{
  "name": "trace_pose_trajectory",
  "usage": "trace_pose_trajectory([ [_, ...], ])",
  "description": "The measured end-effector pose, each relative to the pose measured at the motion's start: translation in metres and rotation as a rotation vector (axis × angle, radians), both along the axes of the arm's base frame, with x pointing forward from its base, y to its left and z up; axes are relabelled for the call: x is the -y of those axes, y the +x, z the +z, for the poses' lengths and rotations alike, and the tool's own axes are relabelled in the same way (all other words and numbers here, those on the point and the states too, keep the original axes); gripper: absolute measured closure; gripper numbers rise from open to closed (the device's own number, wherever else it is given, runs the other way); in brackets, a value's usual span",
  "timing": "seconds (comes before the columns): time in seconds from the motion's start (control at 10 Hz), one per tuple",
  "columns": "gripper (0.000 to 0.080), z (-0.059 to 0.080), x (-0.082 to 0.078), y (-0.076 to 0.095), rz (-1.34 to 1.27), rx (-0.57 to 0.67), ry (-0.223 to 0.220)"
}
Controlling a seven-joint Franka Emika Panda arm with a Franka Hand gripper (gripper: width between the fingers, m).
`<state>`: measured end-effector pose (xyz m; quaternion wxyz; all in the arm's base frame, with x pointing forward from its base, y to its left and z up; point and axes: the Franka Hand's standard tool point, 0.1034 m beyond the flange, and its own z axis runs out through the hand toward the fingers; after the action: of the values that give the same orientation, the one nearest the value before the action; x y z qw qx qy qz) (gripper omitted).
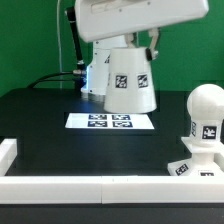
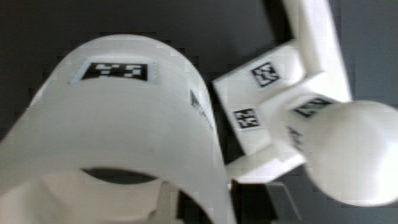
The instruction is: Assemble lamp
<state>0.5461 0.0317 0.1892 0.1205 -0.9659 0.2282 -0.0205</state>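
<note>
The lamp shade (image 1: 130,80) is a white tapered cup with black tags, narrow end up, held in the air above the far side of the marker board (image 1: 112,121). My gripper (image 1: 133,44) is shut on its upper rim. In the wrist view the shade (image 2: 125,110) fills the near side, with my gripper (image 2: 222,200) closed on its wall. The ball-shaped bulb (image 1: 205,103) sits on the neck of the square base (image 1: 192,163) at the exterior view's right, apart from the shade. The wrist view also shows the base (image 2: 267,100) and bulb (image 2: 347,140).
A low white rail (image 1: 100,190) runs along the table's front edge, with a corner piece (image 1: 8,150) at the exterior view's left. The rail also shows in the wrist view (image 2: 317,40) beside the base. Cables and the arm's base (image 1: 95,70) stand behind the shade.
</note>
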Motion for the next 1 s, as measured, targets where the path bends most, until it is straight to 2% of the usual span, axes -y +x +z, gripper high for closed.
trace_pose_trajectory([
  [0.3,0.0755,0.036,-0.026,0.021,-0.056,-0.032,0.039],
  [0.5,0.0755,0.048,-0.05,0.038,-0.088,-0.057,0.037],
  [0.7,0.0755,0.051,-0.066,0.055,-0.069,-0.062,0.031],
  [0.9,0.0755,0.041,-0.078,0.072,-0.062,-0.063,0.024],
  [1.0,0.0755,0.033,-0.078,0.076,-0.064,-0.06,0.019],
])
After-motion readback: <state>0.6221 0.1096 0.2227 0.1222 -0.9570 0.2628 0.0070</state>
